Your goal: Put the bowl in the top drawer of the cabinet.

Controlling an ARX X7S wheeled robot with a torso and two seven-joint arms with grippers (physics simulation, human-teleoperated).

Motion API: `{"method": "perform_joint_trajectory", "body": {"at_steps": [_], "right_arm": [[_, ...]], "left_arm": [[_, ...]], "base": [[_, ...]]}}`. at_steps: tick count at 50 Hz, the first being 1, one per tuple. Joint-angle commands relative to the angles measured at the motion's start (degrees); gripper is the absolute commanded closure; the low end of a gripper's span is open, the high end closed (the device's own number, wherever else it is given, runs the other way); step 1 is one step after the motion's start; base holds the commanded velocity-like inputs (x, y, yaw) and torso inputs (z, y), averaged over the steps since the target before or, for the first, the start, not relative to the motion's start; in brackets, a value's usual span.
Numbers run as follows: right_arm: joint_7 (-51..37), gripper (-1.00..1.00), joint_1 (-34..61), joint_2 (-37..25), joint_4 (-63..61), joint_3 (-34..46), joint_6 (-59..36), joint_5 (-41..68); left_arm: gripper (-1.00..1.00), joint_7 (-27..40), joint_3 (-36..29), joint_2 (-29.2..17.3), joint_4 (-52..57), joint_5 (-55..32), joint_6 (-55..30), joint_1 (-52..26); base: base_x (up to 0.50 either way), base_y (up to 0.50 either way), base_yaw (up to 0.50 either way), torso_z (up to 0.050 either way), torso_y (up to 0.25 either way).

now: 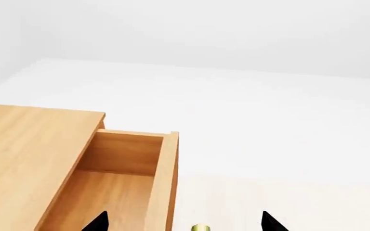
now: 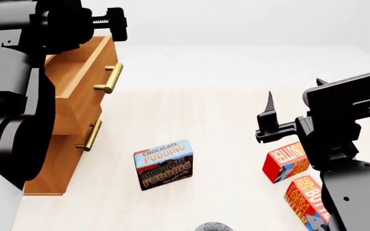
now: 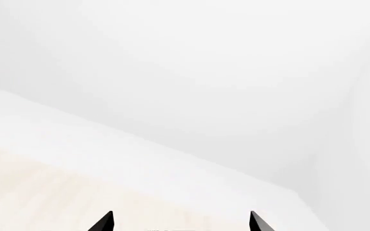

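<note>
The cabinet [image 2: 55, 161] stands at the left in the head view. Its top drawer [image 2: 82, 72] is pulled out and open, showing an empty wooden inside [image 1: 108, 195] in the left wrist view. My left gripper [image 1: 185, 224] hangs open above the drawer's front edge, just over the brass handle [image 1: 200, 228]. Only the rim of the bowl [image 2: 212, 226] shows, at the bottom edge of the head view. My right gripper [image 2: 294, 95] is raised at the right, open and holding nothing; it is also open [image 3: 180, 223] in its wrist view.
A chocolate pudding box [image 2: 164, 164] stands between the cabinet and the bowl. Two red butter boxes [image 2: 285, 161] [image 2: 307, 197] lie under my right arm. The lower drawer, with its brass handle [image 2: 92, 136], is shut. My left arm [image 2: 11, 96] hides the cabinet's left part.
</note>
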State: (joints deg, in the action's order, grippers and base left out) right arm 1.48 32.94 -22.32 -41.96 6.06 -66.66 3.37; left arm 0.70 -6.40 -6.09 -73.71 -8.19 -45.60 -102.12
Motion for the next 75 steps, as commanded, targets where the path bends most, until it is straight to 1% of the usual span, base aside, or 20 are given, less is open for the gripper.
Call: {"method": "perform_joint_trajectory", "body": {"at_steps": [1,21,40,47,58,67,75], "right_arm": [[-0.4,-1.0,-0.4,-0.3,1.0,1.0,1.2,-0.2],[-0.9,-1.0,-1.5,-0.6,2.5,1.5,3.4,-0.4],[-0.7,-1.0,-2.8,-1.1,2.9,1.2,4.7,0.1],[-1.1,-1.0,-3.2,-1.6,3.3,2.0,5.2,-0.4],[-1.2,-1.0,-4.0,-1.9,4.0,1.9,6.1,-0.4],[-1.6,-1.0,-4.2,-2.2,3.7,2.0,5.6,-0.5],[-1.6,-1.0,-4.8,-2.4,3.1,1.0,5.3,-0.2]], "left_arm": [[-1.0,-0.1,1.2,-0.6,-1.2,2.4,0.7,0.8],[-1.0,1.6,8.9,-0.1,-1.3,5.5,-0.7,4.5],[-1.0,2.3,11.4,0.5,-1.3,7.6,-1.4,5.4],[-1.0,1.8,13.2,0.8,-1.3,6.9,-2.2,5.7],[-1.0,0.2,19.5,0.9,-1.3,5.1,-5.3,6.6],[-1.0,-0.9,22.1,1.3,-1.3,5.6,-6.1,7.5],[-1.0,-1.7,23.1,2.5,-1.2,6.2,-6.3,8.3]], "base": [[0.0,0.0,0.0,0.0,0.0],[0.0,0.0,0.0,0.0,0.0],[0.0,0.0,0.0,0.0,0.0],[0.0,0.0,0.0,0.0,0.0],[0.0,0.0,0.0,0.0,0.0],[0.0,0.0,0.0,0.0,0.0],[0.0,0.0,0.0,0.0,0.0]]}}
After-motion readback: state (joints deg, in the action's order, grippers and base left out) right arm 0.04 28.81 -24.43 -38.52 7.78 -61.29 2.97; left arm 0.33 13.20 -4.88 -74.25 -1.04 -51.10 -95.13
